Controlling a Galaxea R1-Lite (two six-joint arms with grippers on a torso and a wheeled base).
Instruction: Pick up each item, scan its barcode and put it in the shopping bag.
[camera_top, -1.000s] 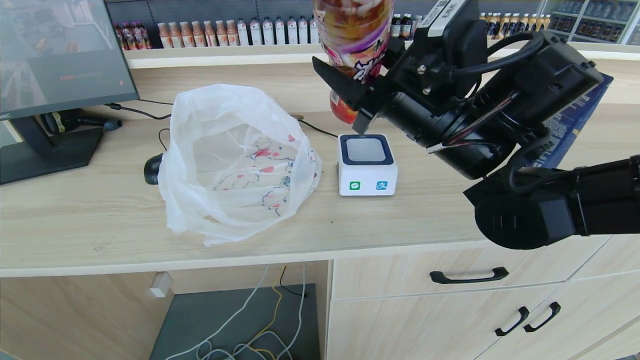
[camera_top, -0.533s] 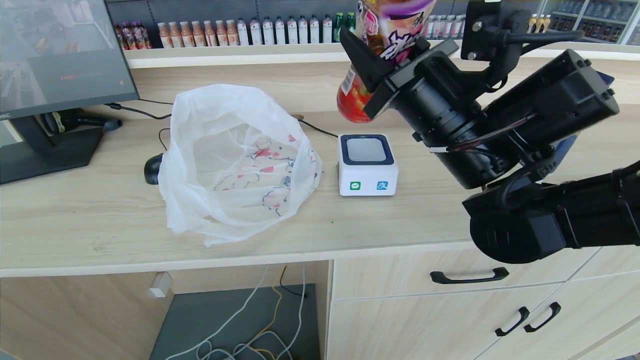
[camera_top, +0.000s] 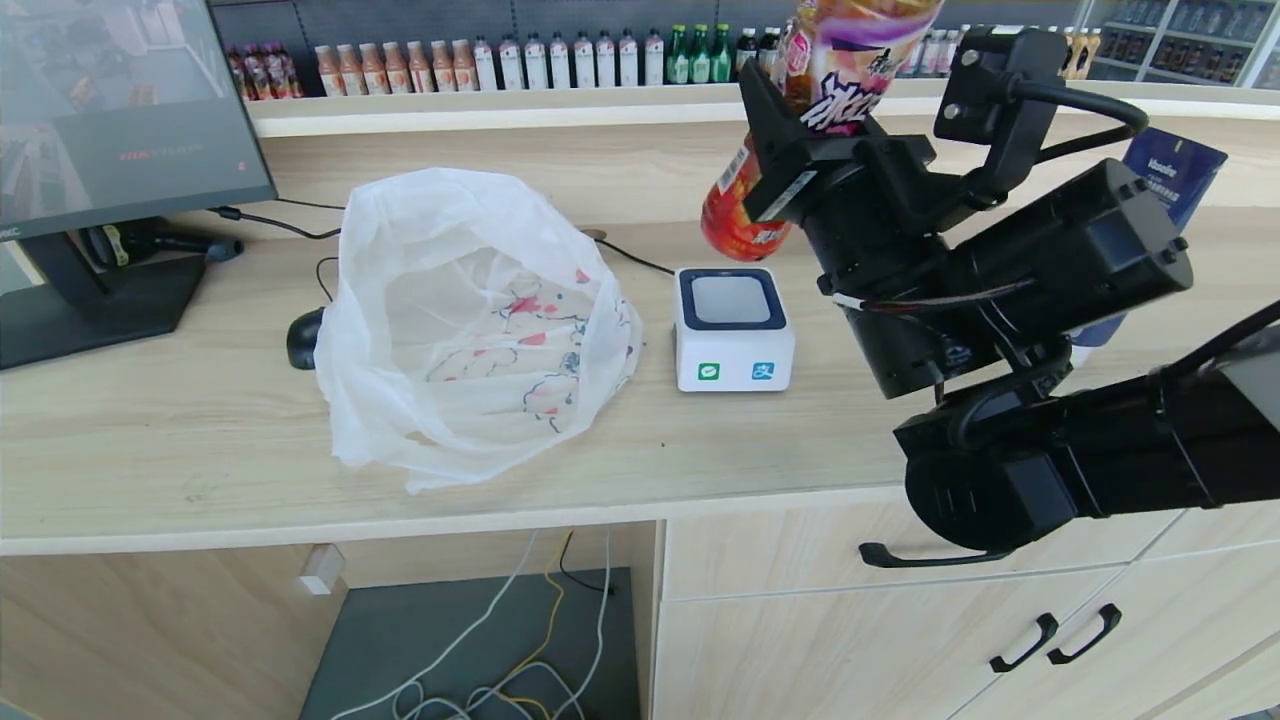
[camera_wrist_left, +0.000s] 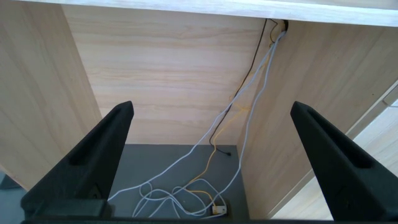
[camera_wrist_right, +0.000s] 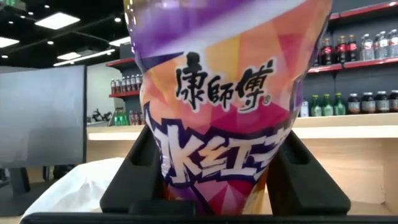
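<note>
Right claw (camera_top: 795, 140): my fingers clamped on the bottle (camera_top: 738, 205), which is tilted with its base down | scanner (camera_top: 732, 325): below the claw, clear of the bottle | shopping bag (camera_top: 470, 320): lower, off to the claw's left, mouth open | left claw (camera_wrist_left: 211, 112): my fingers spread wide, holding nothing, cables (camera_wrist_left: 205, 186) beyond it
</note>
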